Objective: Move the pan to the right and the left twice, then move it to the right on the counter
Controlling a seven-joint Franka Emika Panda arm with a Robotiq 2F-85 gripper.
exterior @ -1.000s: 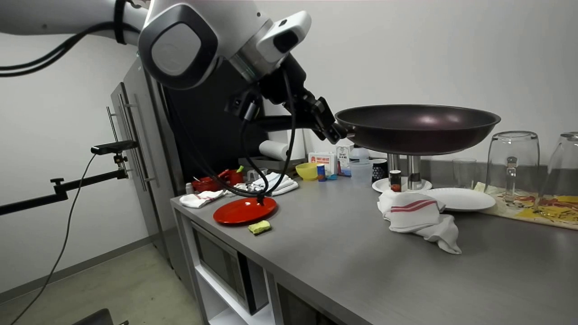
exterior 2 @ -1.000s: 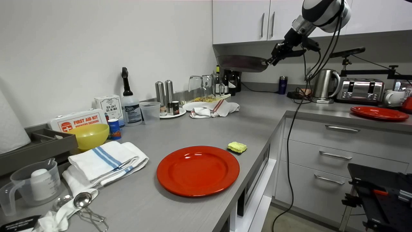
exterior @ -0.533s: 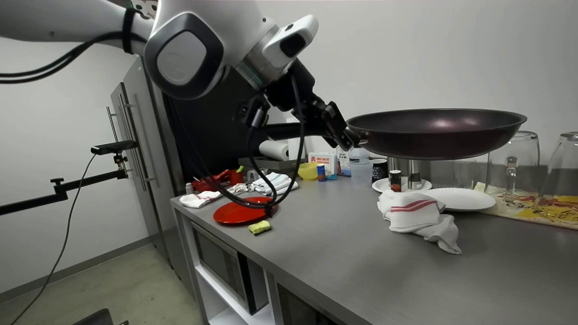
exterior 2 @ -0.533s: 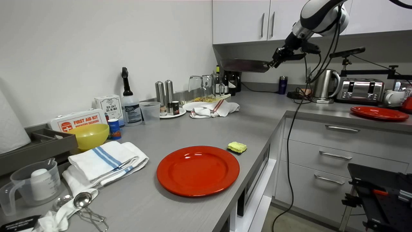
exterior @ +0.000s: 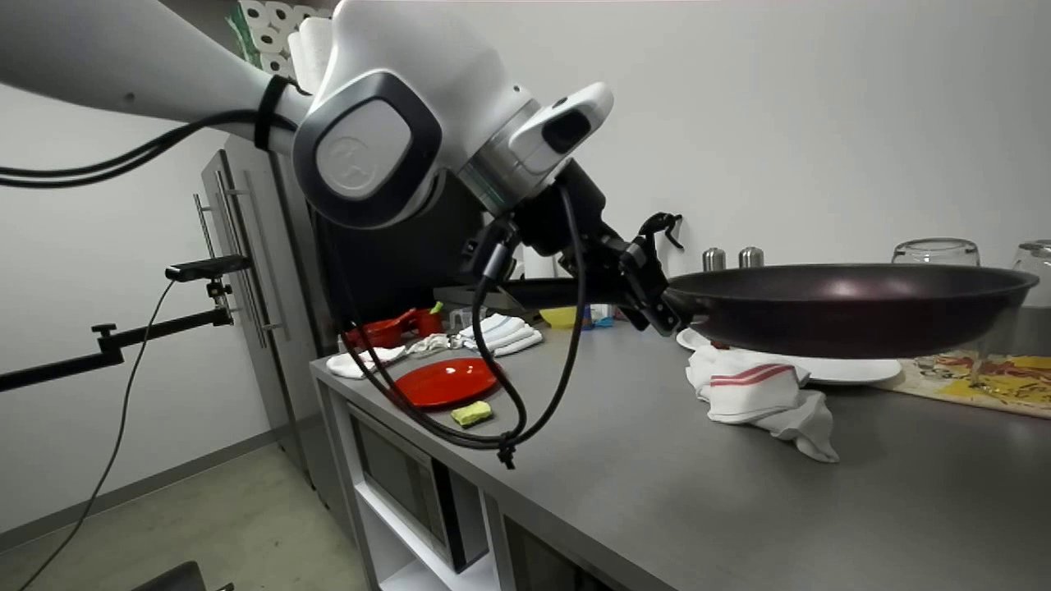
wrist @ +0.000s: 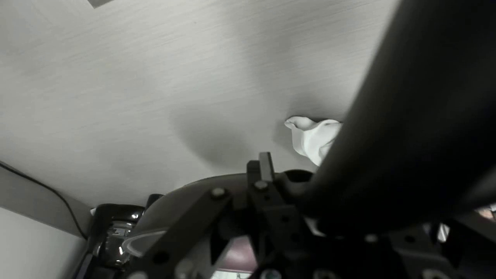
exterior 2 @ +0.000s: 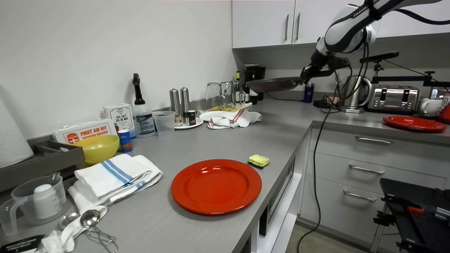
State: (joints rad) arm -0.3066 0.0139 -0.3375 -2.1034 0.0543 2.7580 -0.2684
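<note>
Pan (exterior: pixel 854 327) has come lower, handle (exterior: pixel 542 293) gripped in the fingers (exterior: pixel 663 318), bare counter (exterior: pixel 624 460) between towel (exterior: pixel 751 390) and front edge (exterior: pixel 525 496).

I observe a smooth pan (exterior: pixel 862 320) with soft sheen, a matt, fine-grained surface (exterior: pixel 608 460), a metal kettle (exterior 2: pixel 354 101) and a cloth towel (exterior: pixel 755 396).

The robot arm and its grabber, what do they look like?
The arm is smooth, rounded and mostly white, with a pale cap inside a dark grey ring. There's a silver band too, and looping black cables. In an exterior view, letters starting with FRANK run along a dark stripe. The gripper is black and chunky, with little round bolts.
</note>
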